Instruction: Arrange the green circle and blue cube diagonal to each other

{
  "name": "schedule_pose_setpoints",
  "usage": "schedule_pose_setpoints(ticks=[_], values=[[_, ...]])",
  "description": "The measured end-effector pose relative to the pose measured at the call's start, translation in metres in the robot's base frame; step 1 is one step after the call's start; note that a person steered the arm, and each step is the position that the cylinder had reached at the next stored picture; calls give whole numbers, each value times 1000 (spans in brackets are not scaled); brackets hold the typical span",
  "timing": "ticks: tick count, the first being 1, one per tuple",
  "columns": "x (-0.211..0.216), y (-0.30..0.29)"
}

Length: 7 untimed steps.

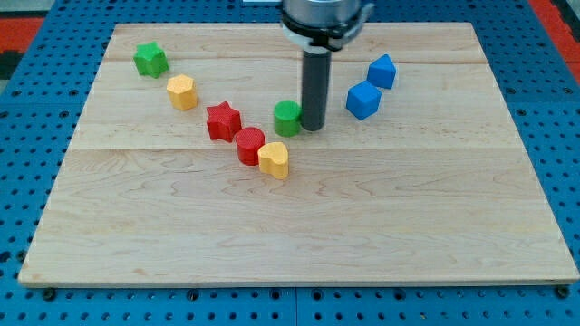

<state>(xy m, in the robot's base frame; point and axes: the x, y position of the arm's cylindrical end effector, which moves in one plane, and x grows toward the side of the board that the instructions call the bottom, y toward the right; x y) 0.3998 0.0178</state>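
The green circle (287,118) sits near the board's middle, slightly toward the view's top. The blue cube (362,100) lies to its right, a little higher in the view. My tip (313,125) stands between them, touching or almost touching the green circle's right side, with a gap to the blue cube. A second blue block (382,71), with angled faces, sits just up and right of the blue cube.
A red star (223,120), a red cylinder (250,145) and a yellow heart (274,159) form a diagonal line left of the green circle. A yellow block (182,91) and a green star (150,60) lie toward the top left. The wooden board (299,235) rests on a blue pegboard.
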Motion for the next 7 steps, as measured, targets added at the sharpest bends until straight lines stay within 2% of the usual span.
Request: schedule_pose_setpoints(ticks=[2, 4, 6, 7], values=[[4, 97], [-57, 127], [-17, 77], [-49, 78]])
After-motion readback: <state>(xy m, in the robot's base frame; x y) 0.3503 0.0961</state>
